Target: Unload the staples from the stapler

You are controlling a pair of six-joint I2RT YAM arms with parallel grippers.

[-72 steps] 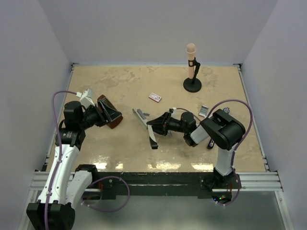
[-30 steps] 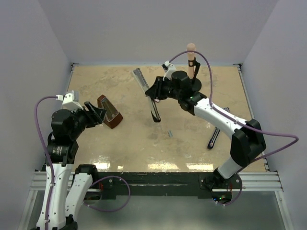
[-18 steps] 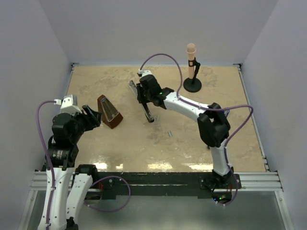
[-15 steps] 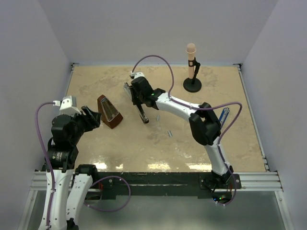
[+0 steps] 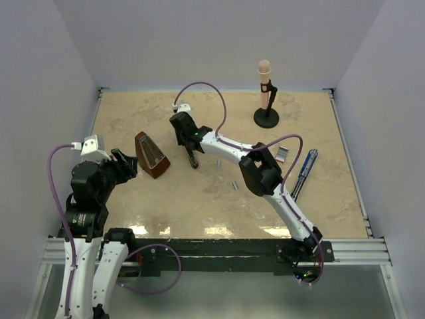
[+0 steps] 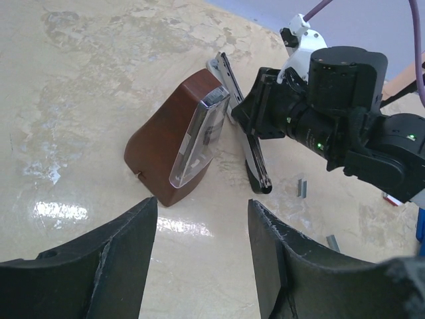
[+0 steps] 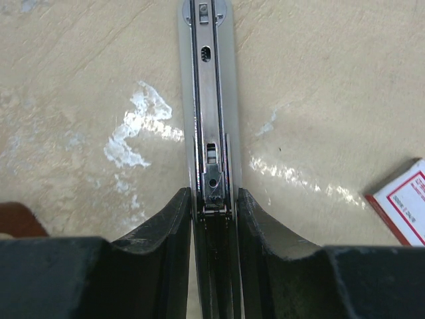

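My right gripper (image 5: 184, 131) is shut on the stapler (image 5: 192, 157), a long black and chrome one hanging tilted with its low end close to the table. In the right wrist view its fingers (image 7: 174, 219) clamp both sides of the stapler's opened chrome channel (image 7: 212, 100). A silvery ridged strip of staples (image 5: 282, 153) lies right of the arm. Two small staple pieces (image 5: 218, 162) (image 5: 234, 185) lie at mid-table, also in the left wrist view (image 6: 301, 187). My left gripper (image 5: 127, 164) hovers open (image 6: 202, 207) near the left side, holding nothing.
A brown metronome (image 5: 151, 155) (image 6: 176, 143) stands just left of the stapler. A microphone on a round black stand (image 5: 265, 100) is at the back right. A blue and black tool (image 5: 302, 174) lies at the right. A red-and-white box (image 7: 398, 199) lies beside the stapler.
The right arm has swung the stapler leftward and down, from the middle of the table to just right of the metronome. A second staple piece now lies on the table. The left arm moved a short way left.
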